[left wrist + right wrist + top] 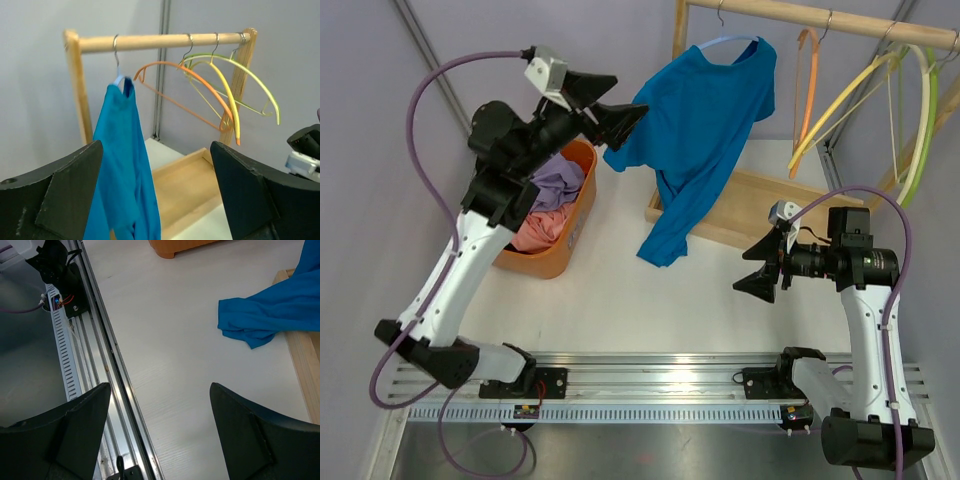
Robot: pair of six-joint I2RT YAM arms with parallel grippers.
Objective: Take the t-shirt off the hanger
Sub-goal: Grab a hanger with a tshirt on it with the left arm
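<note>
A blue t-shirt (700, 120) hangs on a pale blue hanger (725, 42) at the left end of the wooden rail (820, 18), its hem trailing down onto the table. My left gripper (631, 95) is raised beside the shirt's left sleeve, jaws open. In the left wrist view the t-shirt (122, 165) shows between the fingers, close to the left finger (55, 195); the hanger (119, 80) hook sits on the rail (160, 41). My right gripper (760, 272) hovers open over the table, right of the hem (260, 320), holding nothing.
An orange basket (575, 225) of clothes stands under the left arm. Empty orange (807, 80) and yellow-green hangers (880, 90) hang further right on the rail. The rack's wooden base (770, 200) lies below. A metal rail (660, 365) runs along the near edge.
</note>
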